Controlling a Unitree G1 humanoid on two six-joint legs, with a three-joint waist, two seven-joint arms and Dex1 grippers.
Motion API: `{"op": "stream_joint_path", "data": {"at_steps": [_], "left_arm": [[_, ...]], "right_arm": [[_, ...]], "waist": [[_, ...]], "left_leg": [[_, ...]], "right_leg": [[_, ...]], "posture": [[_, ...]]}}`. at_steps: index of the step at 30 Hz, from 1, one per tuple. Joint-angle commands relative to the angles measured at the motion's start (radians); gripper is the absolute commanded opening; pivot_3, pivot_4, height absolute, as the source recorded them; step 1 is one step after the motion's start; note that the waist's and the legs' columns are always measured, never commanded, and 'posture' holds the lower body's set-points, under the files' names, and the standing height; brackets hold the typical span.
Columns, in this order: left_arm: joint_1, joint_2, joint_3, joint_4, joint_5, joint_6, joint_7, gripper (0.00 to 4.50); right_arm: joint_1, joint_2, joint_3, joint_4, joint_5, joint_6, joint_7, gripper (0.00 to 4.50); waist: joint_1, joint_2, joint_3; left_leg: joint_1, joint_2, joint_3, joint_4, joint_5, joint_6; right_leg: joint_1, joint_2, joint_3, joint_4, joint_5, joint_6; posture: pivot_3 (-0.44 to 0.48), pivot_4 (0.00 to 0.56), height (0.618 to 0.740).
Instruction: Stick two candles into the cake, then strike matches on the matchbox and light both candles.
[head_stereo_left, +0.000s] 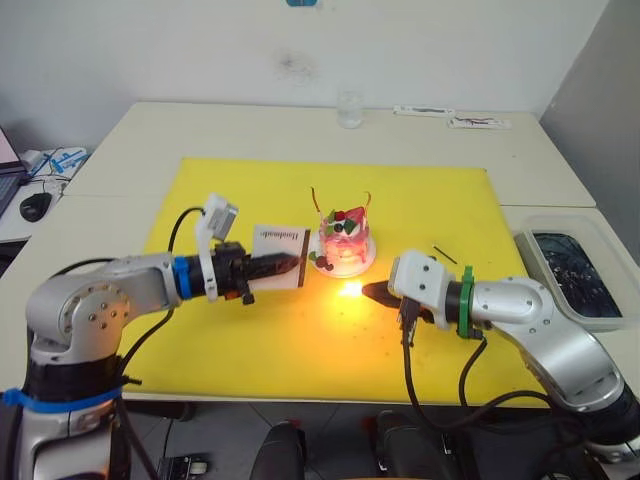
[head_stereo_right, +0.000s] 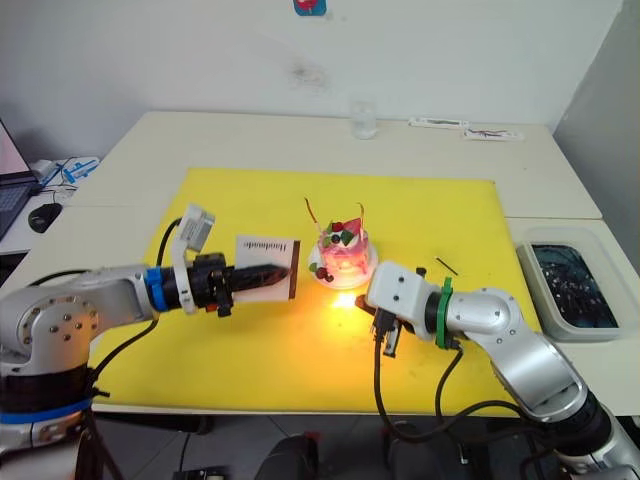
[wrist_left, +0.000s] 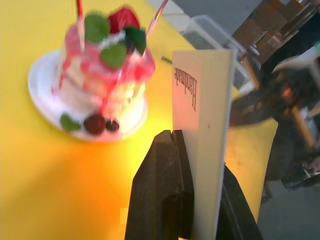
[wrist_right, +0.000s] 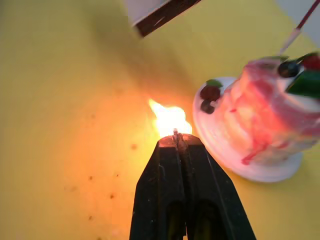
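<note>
With its two black fingers pressed together on a match (wrist_right: 175, 134), the right gripper (head_stereo_left: 372, 292) holds a bright flame (wrist_right: 169, 120) at the tips, low over the yellow mat (head_stereo_left: 300, 345), at roughly 5 o'clock of the cake (head_stereo_left: 344, 241) and just beside its white plate (wrist_right: 265, 172). Left gripper (head_stereo_left: 290, 264) fingers clamp the matchbox (head_stereo_left: 281, 244) upright, dark striking strip facing the flame, at 9 o'clock of the cake. Both candles (head_stereo_left: 314, 197) stand in the cake top, unlit. A second match (head_stereo_left: 445, 255) lies on the mat at 3 o'clock of the cake. Glass (head_stereo_left: 349, 109) at 12 o'clock, on the table (head_stereo_left: 200, 130).
</note>
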Motion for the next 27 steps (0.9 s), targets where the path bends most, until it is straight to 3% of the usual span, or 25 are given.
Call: {"op": "stream_joint_path", "data": {"at_steps": [1,11,27], "left_arm": [[0.072,-0.016,-0.002,-0.051,0.000,-0.036,0.011,0.00],[0.111,-0.087,-0.032,-0.067,-0.012,-0.062,0.074,0.00],[0.094,-0.090,-0.053,-0.062,-0.014,-0.078,0.077,0.00]], "right_arm": [[-0.098,0.048,-0.019,0.026,0.000,0.003,-0.041,0.04],[-0.253,0.199,0.084,0.234,-0.163,-0.116,-0.186,0.04],[-0.304,0.318,0.094,0.454,-0.291,-0.316,-0.242,0.04]], "waist": [[0.001,0.000,0.000],[0.013,0.000,0.000],[0.010,0.000,0.000]], "left_leg": [[0.000,0.000,0.000,0.000,0.000,0.000],[-0.001,0.000,0.000,-0.001,0.000,0.000],[-0.001,0.000,0.000,-0.001,0.000,0.000]], "right_leg": [[0.000,0.000,0.000,0.000,0.000,0.000],[-0.001,0.000,-0.001,0.000,0.000,-0.001],[-0.001,0.000,0.000,0.000,0.000,-0.001]], "posture": [[0.000,0.150,0.740],[0.000,0.150,0.740],[0.000,0.150,0.740]]}}
